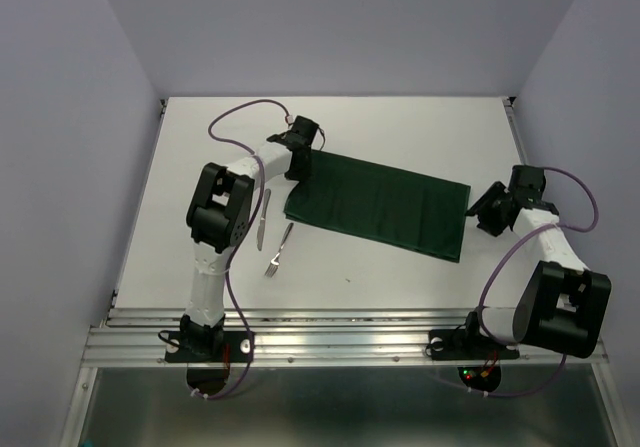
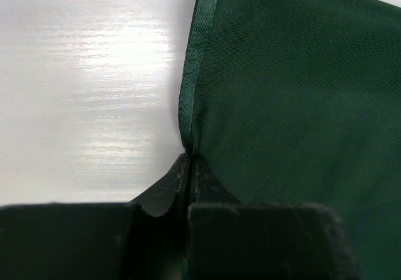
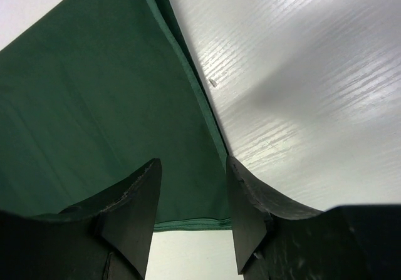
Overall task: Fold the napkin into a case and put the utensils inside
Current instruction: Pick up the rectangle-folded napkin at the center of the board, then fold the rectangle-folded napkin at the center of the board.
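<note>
The dark green napkin point(image 1: 380, 207) lies as a long folded strip slanting across the middle of the table. My left gripper point(image 1: 298, 167) is at its far left end. In the left wrist view this gripper point(image 2: 189, 158) is shut on the napkin's point(image 2: 288, 104) hemmed edge. My right gripper point(image 1: 478, 212) is at the strip's right end. In the right wrist view it point(image 3: 191, 161) stands open, with the napkin's point(image 3: 94, 104) corner below its jaws and nothing held. The utensils lie left of the cloth: a knife point(image 1: 262, 217) and a fork point(image 1: 277, 250).
The white table point(image 1: 400, 127) is walled in at the back and on both sides. An aluminium rail point(image 1: 340, 342) runs along its near edge, where both arm bases are bolted. The left arm's elbow point(image 1: 222, 207) hangs just left of the knife.
</note>
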`<state>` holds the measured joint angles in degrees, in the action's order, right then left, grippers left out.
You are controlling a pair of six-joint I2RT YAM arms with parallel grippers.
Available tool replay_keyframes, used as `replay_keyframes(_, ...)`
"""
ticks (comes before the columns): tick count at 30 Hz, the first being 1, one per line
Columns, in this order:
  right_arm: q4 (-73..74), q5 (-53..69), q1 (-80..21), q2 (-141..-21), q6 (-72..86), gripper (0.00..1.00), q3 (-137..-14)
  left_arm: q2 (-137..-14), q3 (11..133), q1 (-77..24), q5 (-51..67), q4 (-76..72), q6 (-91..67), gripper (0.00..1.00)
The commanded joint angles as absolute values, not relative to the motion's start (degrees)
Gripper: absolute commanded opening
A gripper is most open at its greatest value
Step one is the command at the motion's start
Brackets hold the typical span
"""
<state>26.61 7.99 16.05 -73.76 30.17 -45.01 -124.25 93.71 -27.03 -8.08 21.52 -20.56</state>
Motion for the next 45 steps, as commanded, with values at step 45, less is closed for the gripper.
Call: replay_keyframes(45, 18.8, 9.7, 8.7, -90.6, 27.9, 0.36, -48.3, -114.7, 102.2, -26.0, -4.0, 27.0, -10.6, 0.00)
